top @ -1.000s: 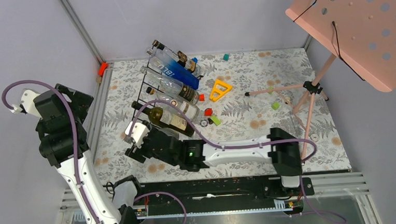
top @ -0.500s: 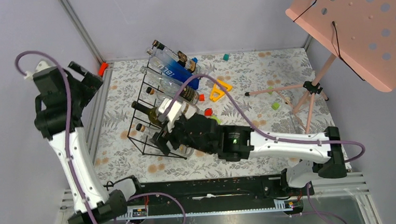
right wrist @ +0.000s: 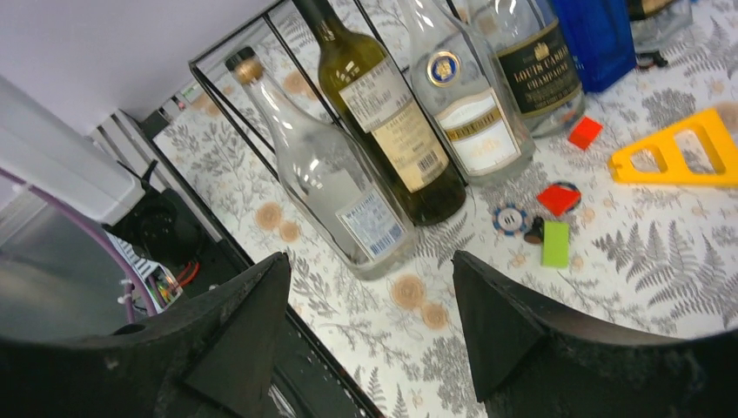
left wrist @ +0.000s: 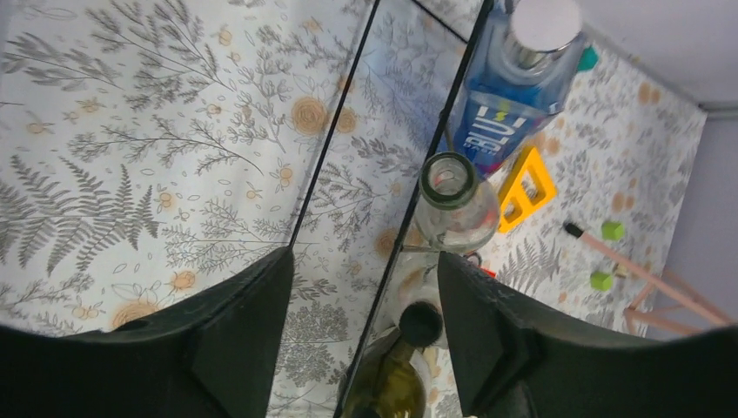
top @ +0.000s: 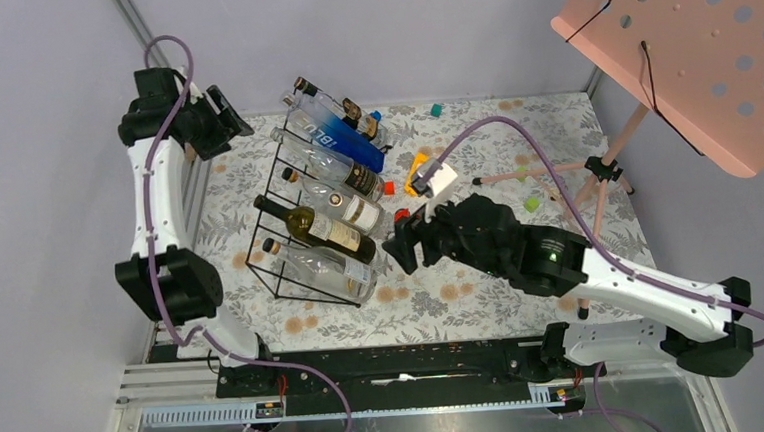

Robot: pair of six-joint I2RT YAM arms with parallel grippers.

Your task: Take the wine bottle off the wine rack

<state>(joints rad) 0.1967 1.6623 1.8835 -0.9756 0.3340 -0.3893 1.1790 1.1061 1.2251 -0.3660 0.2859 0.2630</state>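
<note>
The black wire wine rack (top: 278,244) stands left of centre and carries several bottles lying side by side. The dark green wine bottle (top: 321,232) lies second from the near end, neck to the left. My left gripper (top: 216,120) is open at the back left, above the neck ends. In the left wrist view (left wrist: 364,261) a clear bottle's dark cap (left wrist: 421,324) shows between its jaws, below them. My right gripper (top: 406,247) is open and empty, right of the bottle bases. In the right wrist view (right wrist: 370,261) the wine bottle (right wrist: 383,113) lies ahead, beside a clear bottle (right wrist: 335,187).
A pink perforated music stand (top: 693,42) stands on a tripod (top: 561,177) at the right. A yellow triangle (top: 424,173), small red and green blocks (top: 415,232) and a poker chip (right wrist: 507,219) lie near the bottle bases. A blue bottle (top: 344,146) lies at the rack's far end.
My left arm swung down and back to the rack's neck end. My right arm moved from over the rack's near left corner to the right of the bottle bases.
</note>
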